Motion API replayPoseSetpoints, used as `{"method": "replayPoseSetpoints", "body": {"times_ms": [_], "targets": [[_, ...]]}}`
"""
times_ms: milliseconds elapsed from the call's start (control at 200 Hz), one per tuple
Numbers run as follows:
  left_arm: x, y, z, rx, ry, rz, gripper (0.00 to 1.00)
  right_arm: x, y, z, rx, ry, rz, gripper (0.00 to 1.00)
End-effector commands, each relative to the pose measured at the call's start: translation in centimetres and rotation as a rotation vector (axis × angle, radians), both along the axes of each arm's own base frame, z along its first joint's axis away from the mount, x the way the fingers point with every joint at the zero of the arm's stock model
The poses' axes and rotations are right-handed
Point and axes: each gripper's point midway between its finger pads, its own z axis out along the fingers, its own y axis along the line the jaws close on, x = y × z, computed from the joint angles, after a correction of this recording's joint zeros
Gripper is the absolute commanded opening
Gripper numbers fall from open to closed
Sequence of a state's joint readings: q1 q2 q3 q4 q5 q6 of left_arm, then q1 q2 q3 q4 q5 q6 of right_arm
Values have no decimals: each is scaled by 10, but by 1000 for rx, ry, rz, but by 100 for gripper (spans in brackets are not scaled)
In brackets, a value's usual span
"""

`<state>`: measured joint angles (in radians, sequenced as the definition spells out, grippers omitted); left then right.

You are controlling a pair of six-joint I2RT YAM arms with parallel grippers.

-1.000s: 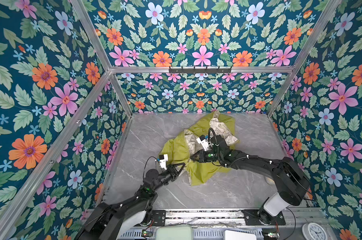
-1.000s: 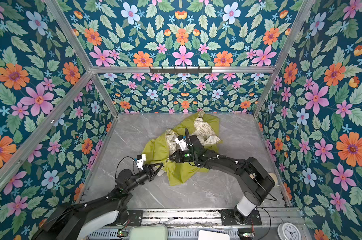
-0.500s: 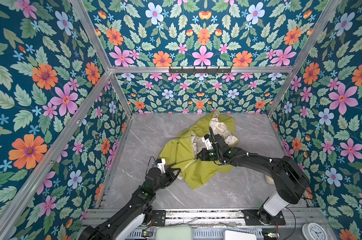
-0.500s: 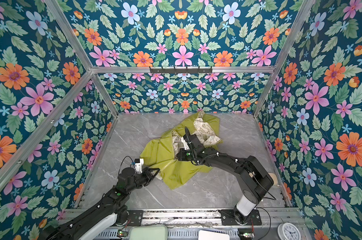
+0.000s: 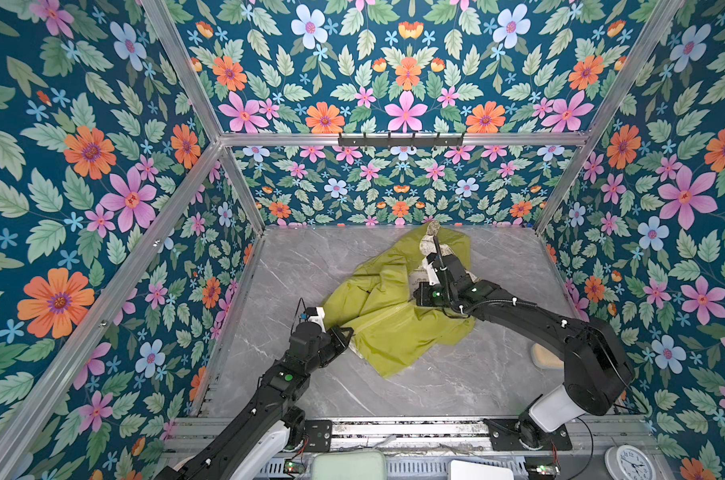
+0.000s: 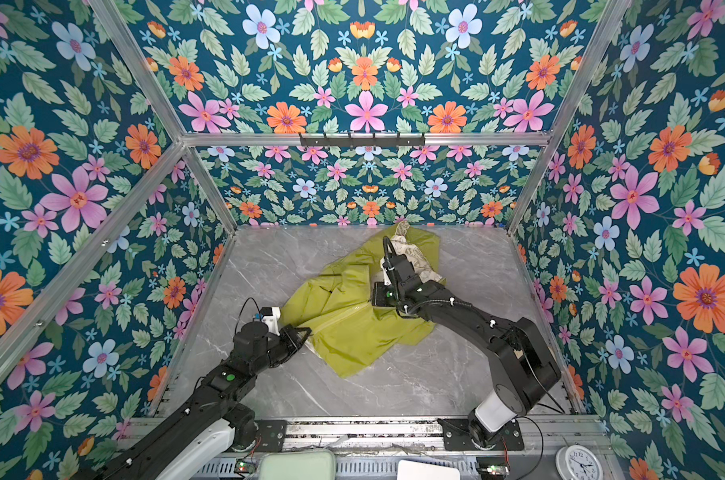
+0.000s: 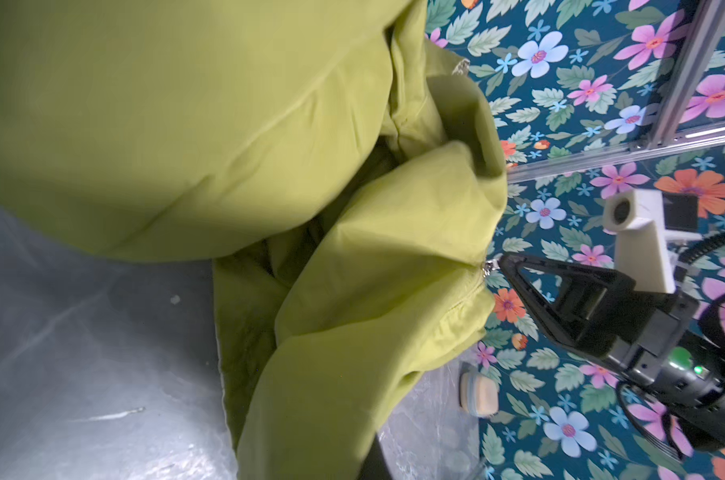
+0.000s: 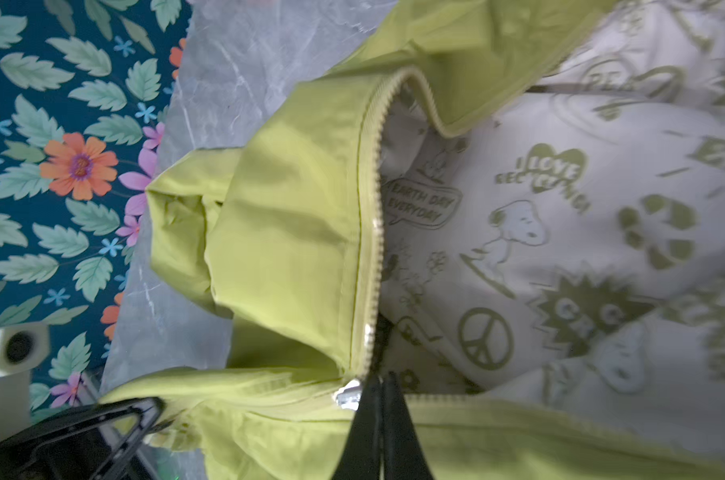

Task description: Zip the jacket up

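Both end effectors were clamped fully closed on the jacket (image 5: 394, 332), which lay crumpled on the grey worktop (image 5: 311, 266) between and beyond them. The left end effector (image 5: 344, 332) pinched the hem at the foot of the zip. The right end effector (image 8: 379, 384) had its tips pressed together on the silver slider (image 8: 348, 395), just at its fingertips. The stretch of zip running from the left tips to the right tips looked joined and drawn into a fairly straight line. Ahead of the right end effector the zip teeth (image 8: 369, 208) parted into an open gap, showing the cream printed lining (image 8: 560, 249).

The left grip seemed to serve as an anchor; with the hem pinned, a pull on the slider would run it along the teeth rather than drag the thin fabric with it. The right end effector came at the slider low and end-on, probably so the pull would follow the zip line. By my reckoning the lower part was closed; the upper part, curving away past the right tips, remained to be done.
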<state>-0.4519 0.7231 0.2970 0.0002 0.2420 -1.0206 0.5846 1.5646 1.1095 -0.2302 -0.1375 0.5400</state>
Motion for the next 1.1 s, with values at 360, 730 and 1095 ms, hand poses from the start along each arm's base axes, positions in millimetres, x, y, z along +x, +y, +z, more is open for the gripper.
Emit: {"method": "replayPoseSetpoints", "body": {"times_ms": [360,730,1095], "targets": [[69,80,57,304,-18,171,0,29,-134,53,-69,-84,-291,0],[167,148,165,321,-144,282,0,23,-220,96,-83,-150,-517,0],[205,145,168,285,-175,246,0,35,-237,121,-61,-186,-563,0]]}}
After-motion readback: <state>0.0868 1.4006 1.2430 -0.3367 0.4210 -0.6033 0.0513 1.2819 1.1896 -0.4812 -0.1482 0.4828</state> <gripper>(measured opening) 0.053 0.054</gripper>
